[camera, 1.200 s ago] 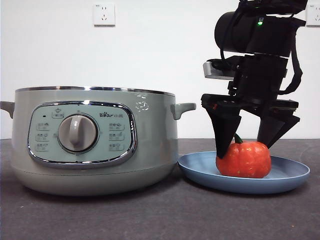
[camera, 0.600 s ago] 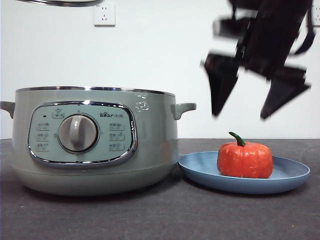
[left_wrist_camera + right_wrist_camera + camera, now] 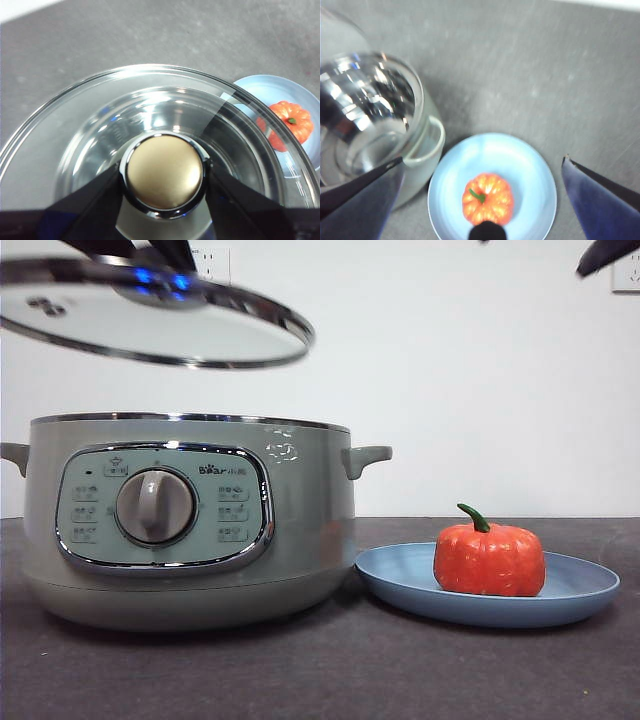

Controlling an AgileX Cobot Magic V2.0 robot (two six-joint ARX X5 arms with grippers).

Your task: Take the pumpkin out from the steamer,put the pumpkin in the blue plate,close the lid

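Front cam sits low, about table height, looking level across; I get the pale sage-green round steamer pot (image 3: pixel 185 520) big at left of frame, the matte light-blue shallow plate (image 3: pixel 400 585) at lower right, white wall behind. Left wrist cam looks down at a slant, very near the round chrome-rimmed glass lid (image 3: pixel 90 115), which fills most of the frame. Right wrist cam looks down from higher up, wider field. All three views share the small orange ribbed pumpkin (image 3: pixel 487 199) on that plate; it sits at the right edge in left wrist, bottom centre in right wrist.
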